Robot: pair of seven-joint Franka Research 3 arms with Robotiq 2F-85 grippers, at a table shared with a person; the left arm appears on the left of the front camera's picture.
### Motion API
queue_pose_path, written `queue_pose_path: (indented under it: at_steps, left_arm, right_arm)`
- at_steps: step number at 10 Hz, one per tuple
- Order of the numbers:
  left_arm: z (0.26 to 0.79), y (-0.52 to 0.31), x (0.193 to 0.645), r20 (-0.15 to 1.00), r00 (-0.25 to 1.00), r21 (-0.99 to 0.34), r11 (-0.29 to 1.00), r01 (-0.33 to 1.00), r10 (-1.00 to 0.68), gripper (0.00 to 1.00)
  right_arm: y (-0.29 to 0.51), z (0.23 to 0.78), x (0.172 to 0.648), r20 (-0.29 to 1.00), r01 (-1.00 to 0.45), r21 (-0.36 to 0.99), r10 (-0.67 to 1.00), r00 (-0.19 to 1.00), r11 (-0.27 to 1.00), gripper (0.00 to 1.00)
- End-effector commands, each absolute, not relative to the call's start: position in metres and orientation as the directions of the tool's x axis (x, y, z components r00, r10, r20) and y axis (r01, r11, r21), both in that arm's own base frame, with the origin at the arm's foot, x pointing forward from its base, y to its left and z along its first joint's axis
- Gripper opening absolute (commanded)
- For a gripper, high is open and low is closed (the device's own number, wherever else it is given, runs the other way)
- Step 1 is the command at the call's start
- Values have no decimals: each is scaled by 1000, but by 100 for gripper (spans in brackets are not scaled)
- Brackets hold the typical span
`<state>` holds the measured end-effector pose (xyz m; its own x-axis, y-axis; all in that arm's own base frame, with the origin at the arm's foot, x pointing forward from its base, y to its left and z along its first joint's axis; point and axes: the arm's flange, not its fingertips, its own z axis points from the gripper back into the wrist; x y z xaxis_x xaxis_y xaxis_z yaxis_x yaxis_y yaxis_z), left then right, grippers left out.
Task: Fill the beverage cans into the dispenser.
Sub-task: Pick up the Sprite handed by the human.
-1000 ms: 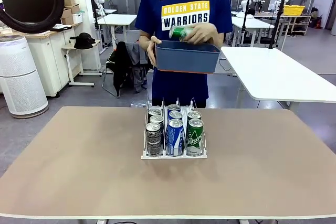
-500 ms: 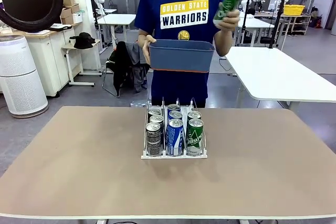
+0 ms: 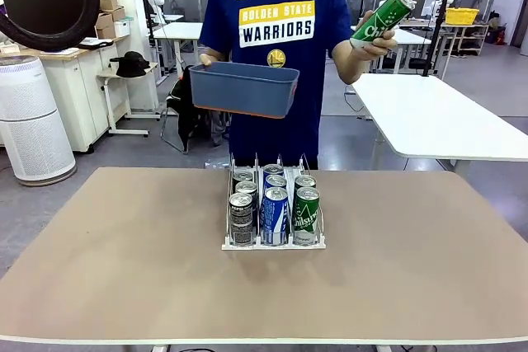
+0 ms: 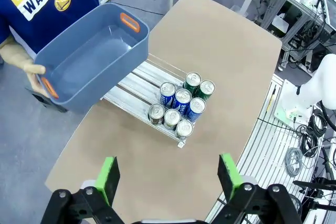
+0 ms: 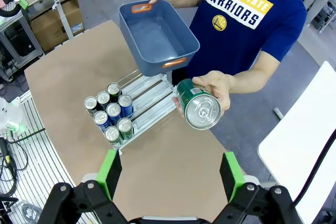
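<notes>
A person's hand (image 3: 370,39) grips a green can (image 3: 381,17) well above the dispenser (image 3: 273,241), its long axis tilted, silver top pointing up and away from the tub (image 3: 244,88). Both grippers' jaws stand wide apart, empty.

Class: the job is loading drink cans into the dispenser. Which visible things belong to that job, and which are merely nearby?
Job:
dispenser
cans in the dispenser
green can in the person's hand

Nearby:
blue tub
air purifier
white table

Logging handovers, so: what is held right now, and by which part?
Both grippers' jaws are open, holding nothing. The person's hand grips a green can around its body; the other hand holds the tub by an end.
</notes>
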<state>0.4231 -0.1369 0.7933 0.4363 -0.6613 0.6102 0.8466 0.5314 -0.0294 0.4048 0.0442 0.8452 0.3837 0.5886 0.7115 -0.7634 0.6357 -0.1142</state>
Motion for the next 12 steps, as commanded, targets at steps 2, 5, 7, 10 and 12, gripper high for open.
queue_pose_path:
  at_steps: [2, 5, 7, 10, 12]
  left_arm:
    - [790, -133, 423, 626, 425, -30, 525, 851, -654, 100]
    - [790, -133, 423, 626, 425, -30, 525, 851, -654, 100]
    - [790, -133, 423, 626, 425, -30, 525, 851, -654, 100]
    - [790, -133, 423, 626, 425, -30, 525, 851, -654, 100]
    - [790, -133, 423, 626, 425, -30, 525, 851, -654, 100]
  right_arm:
    - [46, 844, 404, 710, -768, -108, 590, 385, 631, 100]
    - [46, 844, 404, 710, -768, -108, 590, 385, 631, 100]
    - [46, 844, 404, 710, -768, -108, 590, 385, 631, 100]
    - [46, 844, 404, 710, -768, -108, 590, 385, 631, 100]
    - [36, 849, 406, 690, -790, -102, 615, 382, 605, 100]
